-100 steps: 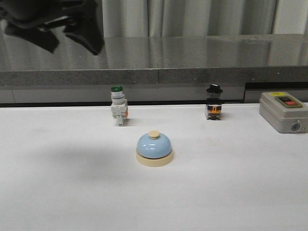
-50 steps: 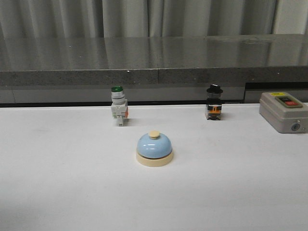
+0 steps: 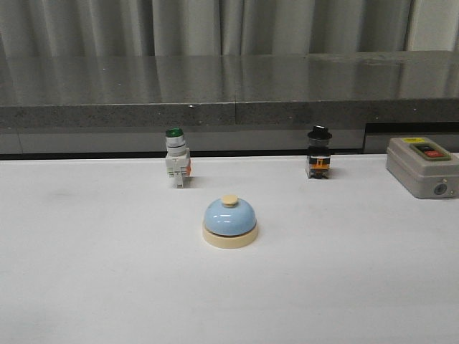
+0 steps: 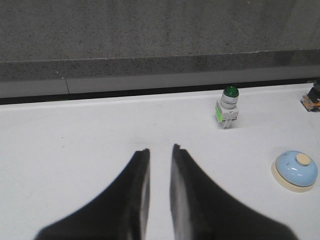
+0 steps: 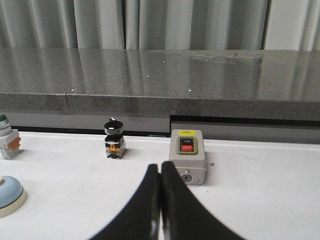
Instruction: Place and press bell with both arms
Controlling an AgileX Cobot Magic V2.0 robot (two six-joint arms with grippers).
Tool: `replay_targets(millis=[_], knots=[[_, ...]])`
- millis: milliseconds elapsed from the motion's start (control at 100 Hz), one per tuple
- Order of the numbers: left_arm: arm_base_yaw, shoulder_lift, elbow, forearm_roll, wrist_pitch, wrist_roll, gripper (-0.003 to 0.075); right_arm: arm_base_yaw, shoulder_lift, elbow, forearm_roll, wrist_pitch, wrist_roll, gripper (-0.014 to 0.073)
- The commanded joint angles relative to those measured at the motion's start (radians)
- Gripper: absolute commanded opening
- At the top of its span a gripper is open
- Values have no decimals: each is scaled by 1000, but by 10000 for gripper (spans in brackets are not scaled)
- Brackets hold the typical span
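The light-blue dome bell (image 3: pixel 229 221) with its cream base and cream button stands upright on the white table, near the middle. It also shows in the left wrist view (image 4: pixel 295 170) and, partly cut off, in the right wrist view (image 5: pixel 9 194). Neither arm shows in the front view. My left gripper (image 4: pixel 160 148) hangs above bare table with a narrow gap between its black fingers, empty, well to the left of the bell. My right gripper (image 5: pixel 160 165) is shut and empty, to the right of the bell, with a grey switch box beyond its tips.
A green-capped white push-button switch (image 3: pixel 176 165) stands behind the bell to the left. A black-knobbed switch (image 3: pixel 318 153) stands behind to the right. A grey ON/OFF switch box (image 3: pixel 422 166) sits at the far right. A dark stone ledge (image 3: pixel 229 89) runs along the back of the table.
A black arm that showed blurred at the upper left of the front view earlier has left that view. The bell and the switches have not moved.
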Motion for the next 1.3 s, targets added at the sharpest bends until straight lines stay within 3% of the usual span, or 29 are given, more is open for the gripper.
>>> replay_targets(millis=[0, 790, 980, 1290], knots=[[2, -3, -26, -7, -68, -9, -18, -7, -15, -13, -2, -83, -6, -60], [2, -37, 1, 48, -107, -9, -19, -7, -15, -13, -2, -83, -6, -60], [2, -164, 117, 67, -216, -9, -20, -7, -15, -13, -2, -83, -6, -60], [23, -498, 351, 120, -222, -9, -19, -7, -15, -13, -2, -83, -6, -60]])
